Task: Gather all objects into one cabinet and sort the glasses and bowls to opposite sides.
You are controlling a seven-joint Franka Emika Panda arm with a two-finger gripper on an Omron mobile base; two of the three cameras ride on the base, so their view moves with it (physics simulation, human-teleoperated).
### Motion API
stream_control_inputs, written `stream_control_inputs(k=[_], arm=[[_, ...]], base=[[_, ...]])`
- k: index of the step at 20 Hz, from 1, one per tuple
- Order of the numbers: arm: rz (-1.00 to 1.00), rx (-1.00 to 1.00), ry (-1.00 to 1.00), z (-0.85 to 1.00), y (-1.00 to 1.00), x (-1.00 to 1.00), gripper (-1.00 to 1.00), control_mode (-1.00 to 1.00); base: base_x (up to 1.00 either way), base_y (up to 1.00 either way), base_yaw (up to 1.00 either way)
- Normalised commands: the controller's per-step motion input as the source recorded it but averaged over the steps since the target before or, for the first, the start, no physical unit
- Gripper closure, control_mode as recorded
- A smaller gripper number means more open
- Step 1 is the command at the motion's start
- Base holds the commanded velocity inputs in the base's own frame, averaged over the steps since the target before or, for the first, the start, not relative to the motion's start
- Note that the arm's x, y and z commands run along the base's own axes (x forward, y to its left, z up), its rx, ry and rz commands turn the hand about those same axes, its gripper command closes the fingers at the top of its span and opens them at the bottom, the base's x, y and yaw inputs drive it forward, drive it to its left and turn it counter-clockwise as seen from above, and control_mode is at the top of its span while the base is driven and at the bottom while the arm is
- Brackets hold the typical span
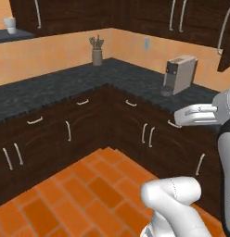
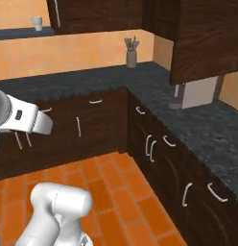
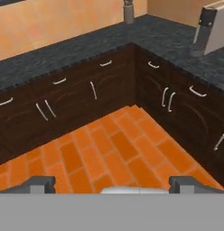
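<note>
Floor [image 1: 89,194]: orange brick-pattern tiles fill the space inside the counter corner.
Counter [image 1: 52,88]: dark speckled L-shaped top over dark brown base cabinets [image 3: 86,97] with small white handles.
Wall cabinets [image 1: 79,14]: dark brown wood, one door on the right-hand side open, long white handles — mounted above the counter's corner.
Coffee machine [image 1: 180,74]: silver-beige with a dark front, upright on the right-hand run of counter, under a wall cabinet.
Utensil holder [image 1: 97,56]: grey pot with utensils standing in it, at the back of the counter near the corner.
Off-white mug [image 1: 10,25]: upright on a dark ledge at far upper left, beside the wall cabinets and well apart from the arm.
Gripper [image 3: 112,184]: fingertips [image 3: 39,184] spread wide with bare floor between them — released, holding nothing, well above the tiles.
</note>
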Motion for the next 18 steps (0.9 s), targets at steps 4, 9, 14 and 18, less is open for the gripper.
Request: stream_control_inputs(k=[4, 9, 14, 18], arm=[[0.0, 0.0, 0.0, 0.0, 0.0, 0.0, -1.0, 1.0], [0.0, 0.0, 0.0, 0.0, 0.0, 0.0, -1.0, 1.0], [0.0, 0.0, 0.0, 0.0, 0.0, 0.0, -1.0, 1.0], [0.0, 0.0, 0.0, 0.0, 0.0, 0.0, -1.0, 1.0]], base=[[0.0, 0.35, 0.62], [0.0, 0.39, 0.58], [0.05, 0.75, 0.23], [0.16, 0.66, 0.39]])
